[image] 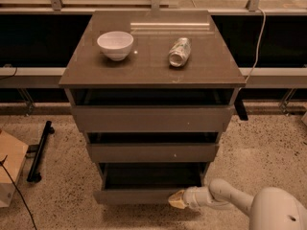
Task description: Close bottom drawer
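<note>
The bottom drawer (134, 195) is the lowest of three in the grey-brown cabinet (152, 119). It stands pulled out, its dark inside showing above its plain flat front panel. My gripper (175, 200) comes in from the lower right on a white arm (225, 199). Its pale tip rests at the right end of the bottom drawer's front panel. The middle drawer (152, 152) and the top drawer (152, 119) also stand slightly out.
On the cabinet top lie a white bowl (115, 44) and a crushed can (179, 51) on its side. A black bar (39, 150) lies on the speckled floor at left, next to a cardboard box (9, 169). A cable (256, 37) hangs at right.
</note>
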`<state>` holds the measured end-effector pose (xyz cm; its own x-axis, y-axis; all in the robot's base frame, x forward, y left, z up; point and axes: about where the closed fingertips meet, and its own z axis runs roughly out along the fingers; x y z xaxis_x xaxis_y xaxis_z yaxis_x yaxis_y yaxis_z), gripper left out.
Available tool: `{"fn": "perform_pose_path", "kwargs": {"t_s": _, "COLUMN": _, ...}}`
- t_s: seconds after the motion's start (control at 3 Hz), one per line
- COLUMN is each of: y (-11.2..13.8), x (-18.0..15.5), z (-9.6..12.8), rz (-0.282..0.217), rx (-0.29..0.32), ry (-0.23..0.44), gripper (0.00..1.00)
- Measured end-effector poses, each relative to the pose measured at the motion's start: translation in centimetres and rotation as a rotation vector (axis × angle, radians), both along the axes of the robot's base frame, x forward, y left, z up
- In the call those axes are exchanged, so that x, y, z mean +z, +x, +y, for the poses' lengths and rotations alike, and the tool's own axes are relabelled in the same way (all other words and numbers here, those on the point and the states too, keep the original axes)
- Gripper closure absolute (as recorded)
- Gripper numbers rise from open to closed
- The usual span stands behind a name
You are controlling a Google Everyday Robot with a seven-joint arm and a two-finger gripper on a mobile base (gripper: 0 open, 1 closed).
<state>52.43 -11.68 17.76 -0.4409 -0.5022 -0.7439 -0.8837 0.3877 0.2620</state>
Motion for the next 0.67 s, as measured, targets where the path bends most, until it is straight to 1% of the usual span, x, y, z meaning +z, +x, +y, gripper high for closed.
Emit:
{"fn": "perform_pose_path", "kwargs": {"t_s": 0.33, "y": 1.1, "x": -0.4, "z": 0.7, "rz": -0.023, "rx": 0.0, "ry": 0.005, "gripper": 1.0}}
{"fn": "perform_pose_path", "kwargs": {"t_s": 0.67, "y": 3.8, "x": -1.3, "z": 1.8, "rz": -0.071, "rx": -0.015, "ry": 0.012, "gripper": 1.0}}
